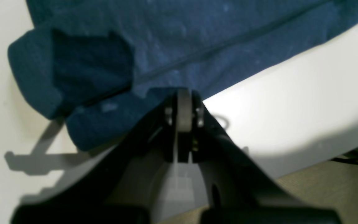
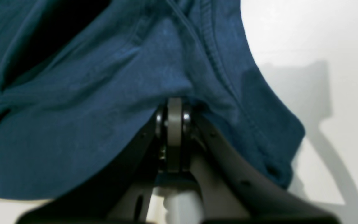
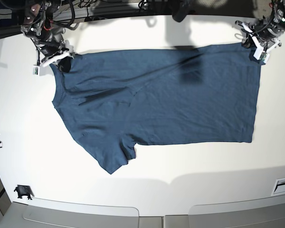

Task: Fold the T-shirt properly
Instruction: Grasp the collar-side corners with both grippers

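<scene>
Bare white table along the near side, open room there. Mid-table, T-shirt spread out, dark teal, creased, one sleeve toward the near edge. Far corners: right gripper clamped on the shoulder, left gripper apparently pinching the hem corner.

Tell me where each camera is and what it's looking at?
Left wrist: rides on the left arm, looking past the shut left gripper at the T-shirt's hem corner.
Right wrist: rides on the right arm, looking past the shut right gripper at the shirt's collar end.
Base: sits high up, looking down on the white table, with both arms at the far edge.
All three views show the same blue shirt.
</scene>
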`<state>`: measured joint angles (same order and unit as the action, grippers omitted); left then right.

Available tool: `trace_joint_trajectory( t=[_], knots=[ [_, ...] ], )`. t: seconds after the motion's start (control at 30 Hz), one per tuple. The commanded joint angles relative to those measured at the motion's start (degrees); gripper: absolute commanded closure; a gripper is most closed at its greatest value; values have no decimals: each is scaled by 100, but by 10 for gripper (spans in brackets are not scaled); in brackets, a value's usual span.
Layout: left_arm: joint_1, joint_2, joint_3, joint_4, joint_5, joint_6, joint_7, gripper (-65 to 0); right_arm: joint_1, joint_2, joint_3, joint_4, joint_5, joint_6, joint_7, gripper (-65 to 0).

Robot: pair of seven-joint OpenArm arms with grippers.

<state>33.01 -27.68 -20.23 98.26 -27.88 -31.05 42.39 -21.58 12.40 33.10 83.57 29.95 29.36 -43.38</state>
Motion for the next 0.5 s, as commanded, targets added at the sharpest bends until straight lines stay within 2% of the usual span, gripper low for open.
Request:
trace_joint_trajectory(
  t=[0.0,0.27,0.47],
  knots=[
    [83,-94,-35,72,-22,4,2,0,-52,70,-11,-17,-227,-61,-367,0],
    [455,-94,-35,72,-22,2,284,0,-103,258,-11,15,-173,-57,-732,0],
    [820,-92,-35,72,-24,2,280,0,-566,361,-7,437,70,22,-833,0]
  ],
)
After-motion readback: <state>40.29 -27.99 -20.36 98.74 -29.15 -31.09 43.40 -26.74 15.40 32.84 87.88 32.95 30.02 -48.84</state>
